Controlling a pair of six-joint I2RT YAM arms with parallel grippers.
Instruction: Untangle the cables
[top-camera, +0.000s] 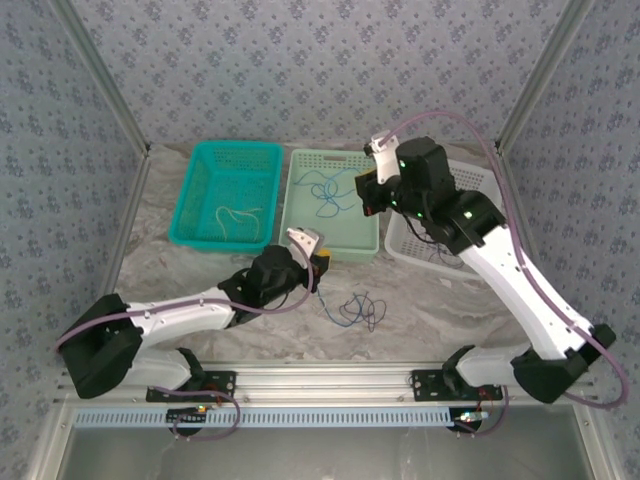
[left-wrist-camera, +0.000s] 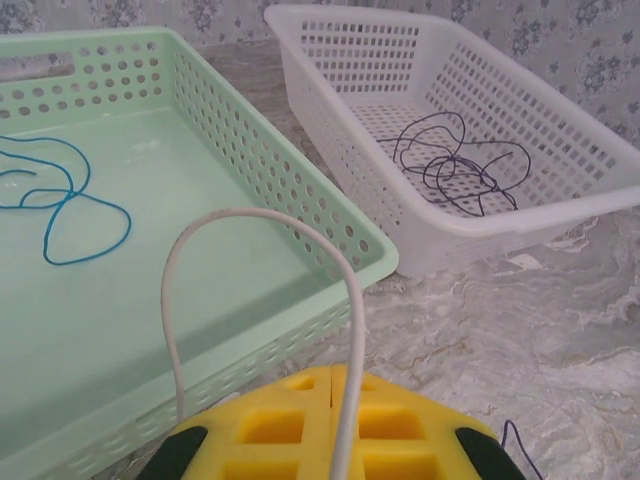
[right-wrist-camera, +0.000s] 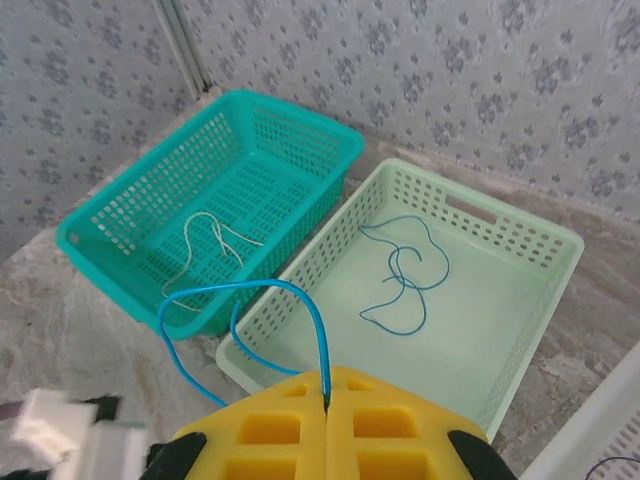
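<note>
Baskets first, from overhead: counted three perforated plastic ones in a row, teal basket, mint basket and white basket, the last half hidden behind the right arm. Found a thin tangle of blue and dark wire on the marbled tabletop, near the left gripper; could not separate its strands. Placed the right gripper over the mint basket's right side. Could not read either pincer's grip from up there.

From the left wrist: saw yellow moulded fingers pressed together on a smooth white loop, arched upward and cut off at the bottom edge. Made out a loose blue cable on the mint floor, cropped at the left, and a dark purple cable coiled on the white basket's gridded floor. Caught a sliver of dark wire at the lower right, too little to identify.

From the right wrist: saw similar yellow pads clenched on a glossy blue loop, with its lower strands passing behind them. Spotted a kinked cream cable in the teal basket and the loose blue cable in the mint one. Noted a blurred white shape at the lower left, impossible to name.
</note>
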